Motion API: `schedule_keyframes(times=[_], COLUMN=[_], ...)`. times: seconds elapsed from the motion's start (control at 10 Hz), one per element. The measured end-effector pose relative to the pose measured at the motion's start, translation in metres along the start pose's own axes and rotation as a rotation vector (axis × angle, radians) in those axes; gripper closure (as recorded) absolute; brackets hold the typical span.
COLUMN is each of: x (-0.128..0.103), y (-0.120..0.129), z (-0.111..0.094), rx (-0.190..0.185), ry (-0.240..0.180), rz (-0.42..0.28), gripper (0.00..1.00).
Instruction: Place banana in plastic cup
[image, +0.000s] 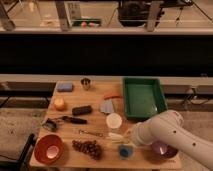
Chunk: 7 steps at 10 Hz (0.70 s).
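Note:
The pale banana (115, 135) is held in my gripper just in front of the cream-white cup (114, 120). The small blue plastic cup (125, 150) stands near the front edge, just below and right of the banana. My white arm comes in from the lower right. My gripper (131, 136) is at the arm's end, right at the banana's right tip and just above the blue cup. The bulky wrist hides most of it.
A green tray (144, 96) sits at the back right and a purple cup (162, 149) is partly behind my arm. Grapes (89, 147), an orange-red bowl (48, 148), an orange fruit (59, 103), a black block (82, 110), a blue sponge (64, 86) and a metal cup (86, 83) fill the left.

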<state>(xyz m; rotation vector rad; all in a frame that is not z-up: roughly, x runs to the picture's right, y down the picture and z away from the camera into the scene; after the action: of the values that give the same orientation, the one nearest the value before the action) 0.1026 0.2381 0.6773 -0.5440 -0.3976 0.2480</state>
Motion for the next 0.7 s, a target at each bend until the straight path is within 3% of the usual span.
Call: schedule_keyframes(times=[0.3,0.7], x=[-0.005,-0.011], y=[0.008,0.02], z=[-0.005,-0.003], rx=[0.02,0.013], ry=[-0.038,-0.063], rz=[0.027,0.024], gripper=[0.98,0.98])
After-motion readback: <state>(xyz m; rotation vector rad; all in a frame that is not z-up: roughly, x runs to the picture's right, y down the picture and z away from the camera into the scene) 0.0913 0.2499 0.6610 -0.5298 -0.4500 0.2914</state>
